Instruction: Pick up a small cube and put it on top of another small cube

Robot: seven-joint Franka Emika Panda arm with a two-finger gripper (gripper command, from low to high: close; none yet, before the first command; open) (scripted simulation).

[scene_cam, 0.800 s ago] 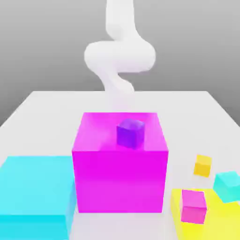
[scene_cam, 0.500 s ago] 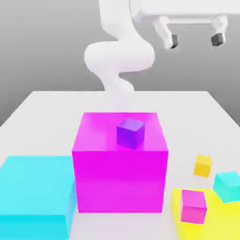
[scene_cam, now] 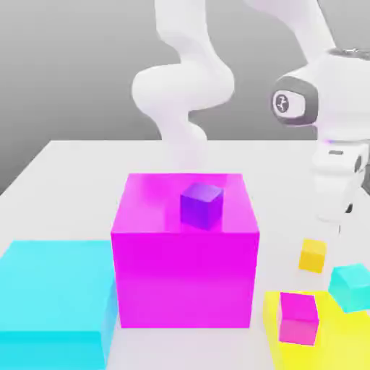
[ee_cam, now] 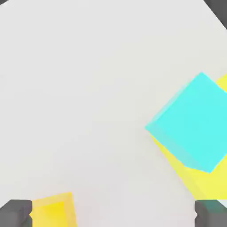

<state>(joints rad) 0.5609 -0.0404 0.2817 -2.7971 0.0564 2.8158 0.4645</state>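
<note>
In the exterior view, the small orange-yellow cube (scene_cam: 313,256) sits at the right, on the table (scene_cam: 79,195), just below the pincer (scene_cam: 344,217); the hand view shows the pincer wide open, holding nothing.

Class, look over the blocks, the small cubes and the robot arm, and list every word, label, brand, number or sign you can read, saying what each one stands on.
No words, brands or numbers can be read.
Arm: a dark mark on the round pale cap at its joint, too small to make out.
Big magenta block and small orange-yellow cube: none.
</note>
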